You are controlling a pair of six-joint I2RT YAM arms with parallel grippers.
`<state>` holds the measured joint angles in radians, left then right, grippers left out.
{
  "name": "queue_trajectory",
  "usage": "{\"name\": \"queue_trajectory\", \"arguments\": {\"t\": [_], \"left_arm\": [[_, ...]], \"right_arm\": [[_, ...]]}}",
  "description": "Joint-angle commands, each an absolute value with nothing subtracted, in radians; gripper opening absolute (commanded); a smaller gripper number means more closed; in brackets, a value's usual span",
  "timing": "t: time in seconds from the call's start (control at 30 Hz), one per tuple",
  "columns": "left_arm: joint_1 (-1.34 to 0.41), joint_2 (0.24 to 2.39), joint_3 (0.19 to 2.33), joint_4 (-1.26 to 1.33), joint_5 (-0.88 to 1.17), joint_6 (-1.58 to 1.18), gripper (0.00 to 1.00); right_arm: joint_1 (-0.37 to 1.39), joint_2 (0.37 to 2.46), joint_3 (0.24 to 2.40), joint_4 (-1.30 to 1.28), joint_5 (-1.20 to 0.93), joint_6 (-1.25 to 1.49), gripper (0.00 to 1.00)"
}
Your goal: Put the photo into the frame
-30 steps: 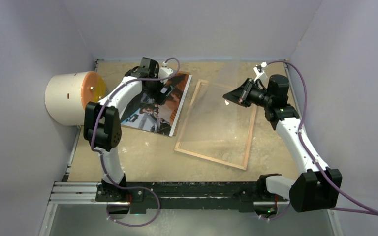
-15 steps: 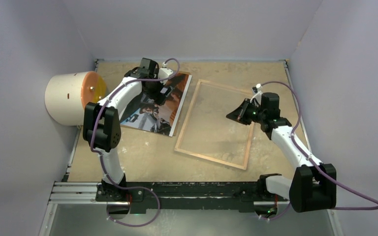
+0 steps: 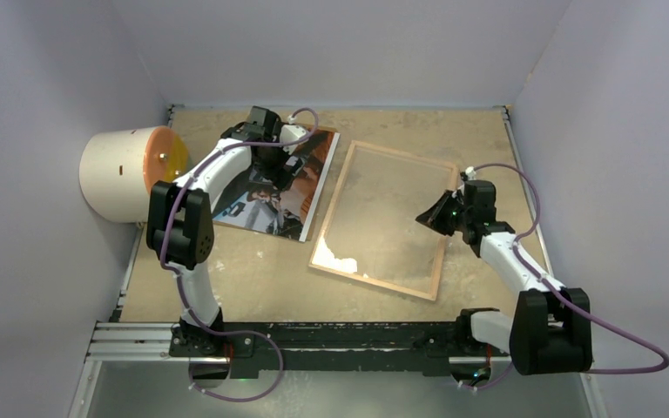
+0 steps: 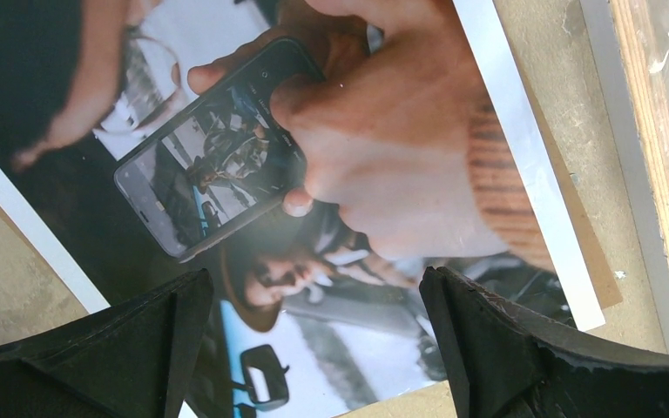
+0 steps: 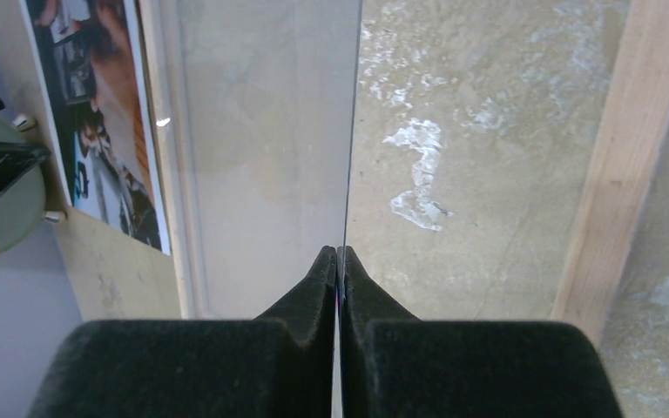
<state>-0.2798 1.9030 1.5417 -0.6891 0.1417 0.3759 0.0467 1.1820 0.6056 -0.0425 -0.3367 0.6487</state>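
Two grippers are working: the left gripper [image 4: 309, 300] is hovering, jaws apart, over the glossy rectangular paper photo [image 4: 357, 131] lying face-up near the far-left corner; the right gripper [image 5: 338, 254] is clamping the clear glass pane [image 3: 375, 209] of the thin wood-brown rectangular frame [image 3: 381, 284] lying mid-worktop.

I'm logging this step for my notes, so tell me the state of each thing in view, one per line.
photo: lying flat, picture side up, beside the frame.
frame: lying flat, wood side up, no photo in it.
glass pane: pinched at its edge by the right gripper, over the frame.
left gripper: open, above the photo.
right gripper: shut on the glass pane.
cylinder: on its side, left of the photo.
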Motion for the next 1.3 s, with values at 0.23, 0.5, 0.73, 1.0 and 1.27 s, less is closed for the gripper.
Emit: {"name": "queue_trajectory", "arguments": {"t": [0.23,0.5,0.73,1.0,1.27], "left_arm": [[-0.278,1.834,1.529,-0.68,0.153,0.394,1.0],[-0.278,1.842,1.529,-0.675,0.155,0.397,1.0],[-0.278,1.846,1.532,-0.676,0.156,0.399,1.0],[-0.278,1.845,1.532,-0.676,0.158,0.399,1.0],[-0.279,1.842,1.532,-0.676,0.158,0.4,1.0]], "right_arm": [[0.031,1.162,0.57,0.08,-0.282,0.652,0.0],[0.026,1.166,0.553,0.087,-0.27,0.664,0.0],[0.016,1.171,0.538,0.089,-0.268,0.668,0.0],[0.003,1.154,0.516,0.094,-0.241,0.677,0.0],[0.003,1.162,0.501,0.108,-0.267,0.691,0.0]]}}
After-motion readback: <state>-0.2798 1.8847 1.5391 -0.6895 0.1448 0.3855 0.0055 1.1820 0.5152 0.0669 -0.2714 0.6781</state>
